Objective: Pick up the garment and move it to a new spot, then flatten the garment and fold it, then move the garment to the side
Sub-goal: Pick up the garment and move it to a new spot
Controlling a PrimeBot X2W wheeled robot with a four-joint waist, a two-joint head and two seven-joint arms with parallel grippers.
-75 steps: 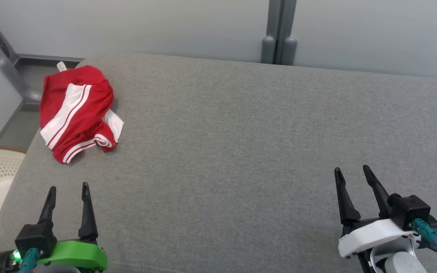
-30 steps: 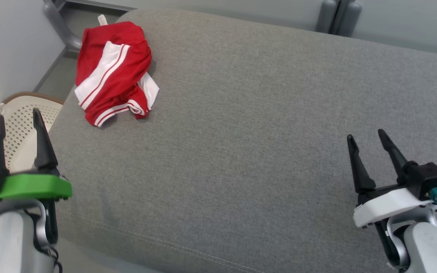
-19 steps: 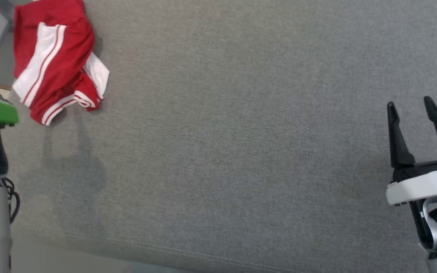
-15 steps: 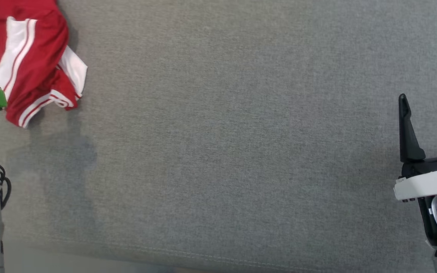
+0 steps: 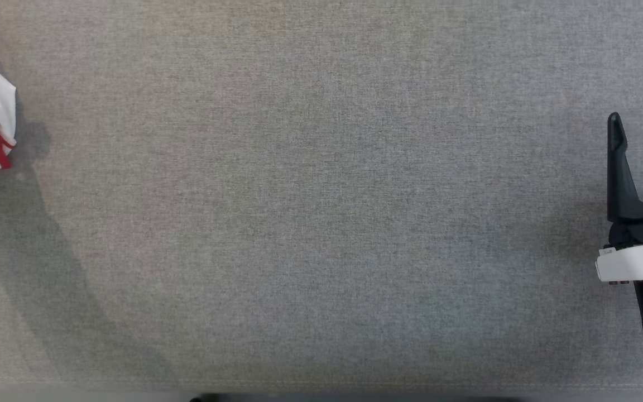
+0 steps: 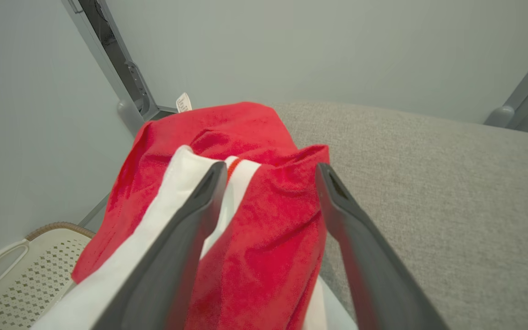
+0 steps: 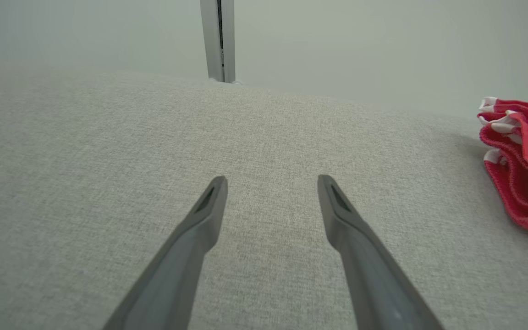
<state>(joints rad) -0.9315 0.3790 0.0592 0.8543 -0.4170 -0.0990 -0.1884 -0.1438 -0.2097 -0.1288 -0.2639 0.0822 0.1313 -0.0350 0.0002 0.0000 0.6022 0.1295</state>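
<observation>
Left gripper (image 6: 268,172) hangs right over the crumpled red-and-white striped terry garment (image 6: 255,133), its two dark fingers spread wide with red cloth showing between them and nothing pinched; whether the tips touch it is hard to tell. The garment sits at the far left corner of the grey woven fabric cushion (image 6: 429,183), a cream perforated plastic basket (image 6: 12,275) just off that edge. Right gripper (image 7: 271,183) hovers well apart over bare cushion, jaws wide, empty
</observation>
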